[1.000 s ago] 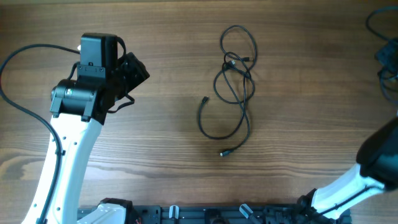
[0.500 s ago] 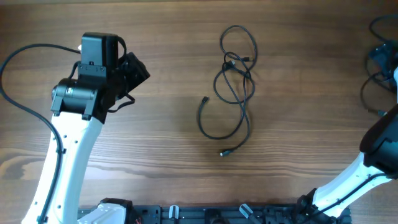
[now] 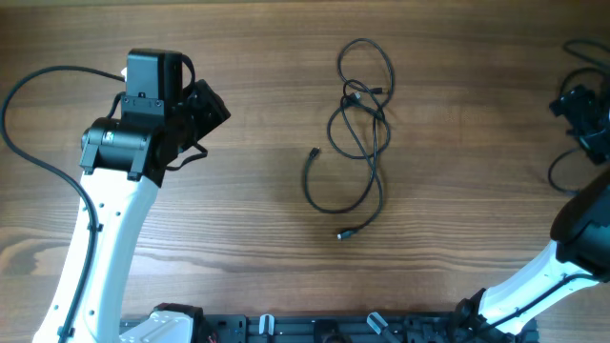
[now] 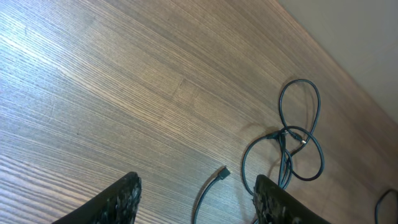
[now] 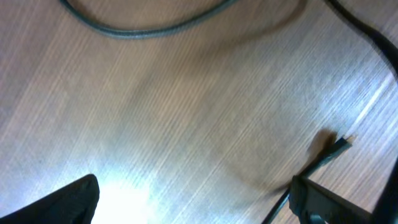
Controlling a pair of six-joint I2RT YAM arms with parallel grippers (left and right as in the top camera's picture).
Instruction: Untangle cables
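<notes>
A tangle of thin black cables [image 3: 357, 124] lies in loose loops at the table's middle, with one plug end [image 3: 315, 152] at the left pointing to the back and another [image 3: 343, 234] at the bottom. My left gripper [image 4: 196, 202] hangs open above the wood, well left of the tangle [image 4: 292, 146]. A plug end [image 4: 222, 174] shows on the table beyond its fingers, and nothing is held. My right gripper [image 5: 193, 202] is open low over the wood at the far right edge. A cable [image 5: 155, 28] runs past above it, and another plug end [image 5: 339, 144] lies by its right finger [image 5: 323, 199].
More black cable loops [image 3: 562, 162] lie at the table's right edge around the right gripper [image 3: 581, 114]. The left arm [image 3: 114, 181] rises from the front left, trailing its own thick wire [image 3: 29, 95]. A black rail [image 3: 324, 329] runs along the front edge.
The right gripper has come further into the overhead view from the right edge, and the cable loops beside it have shifted. The left arm and the middle tangle have not moved.
</notes>
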